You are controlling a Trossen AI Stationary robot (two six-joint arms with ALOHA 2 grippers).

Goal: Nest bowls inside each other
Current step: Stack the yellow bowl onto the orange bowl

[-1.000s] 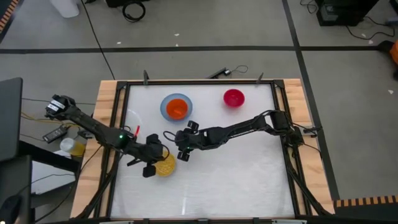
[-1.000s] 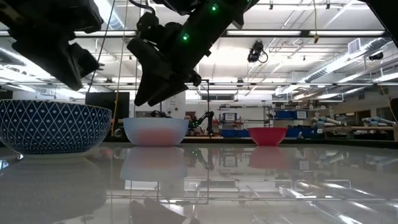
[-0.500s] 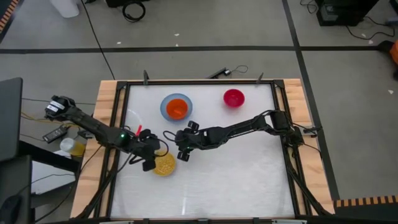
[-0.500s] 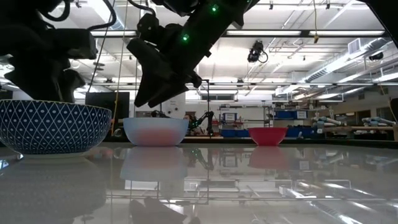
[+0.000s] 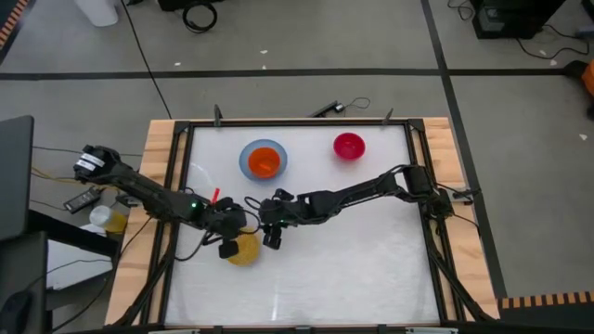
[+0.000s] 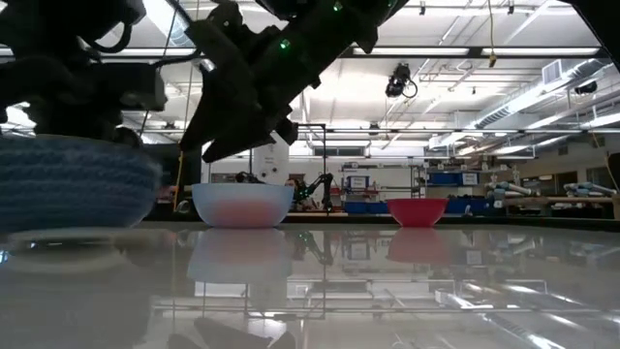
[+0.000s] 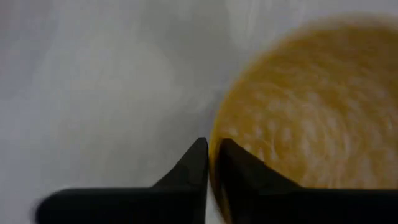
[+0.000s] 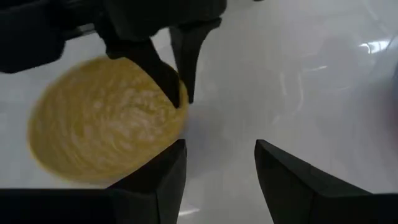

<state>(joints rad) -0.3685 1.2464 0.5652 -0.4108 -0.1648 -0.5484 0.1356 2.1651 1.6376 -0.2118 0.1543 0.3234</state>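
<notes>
**Bowls: yellow one pinched at the rim, nest waits at the far side**

The bowls are spread over the white table (image 5: 371,269), so work through them from the largest down. The large light blue round plastic bowl (image 5: 247,154) sits toward the far edge, left of centre, and the smaller orange-red plastic bowl (image 5: 264,161) already lies inside it. That pair is your target. The yellow round plastic bowl (image 5: 243,250) is nearer the front-left, well apart from the pair, and the small magenta-pink plastic bowl (image 5: 349,146) stands alone near the far edge, to the right of the blue one.

Your left gripper (image 7: 211,163) is on the yellow bowl, its two dark fingers drawn nearly together with the bowl's thin rim pinched between them, one finger inside the wall and one outside. The bowl looks blurred in both wrist views, so I judge it is being disturbed by the grip. Make sure the pinch sits deep enough on the rim, then lift straight up before you carry it, since a thin edge hold may let the bowl swing or slip.

Your right gripper (image 8: 217,162) hovers just beside the yellow bowl, jaws wide apart and holding nothing. Keep it clear of the left arm's path toward the blue bowl.
</notes>
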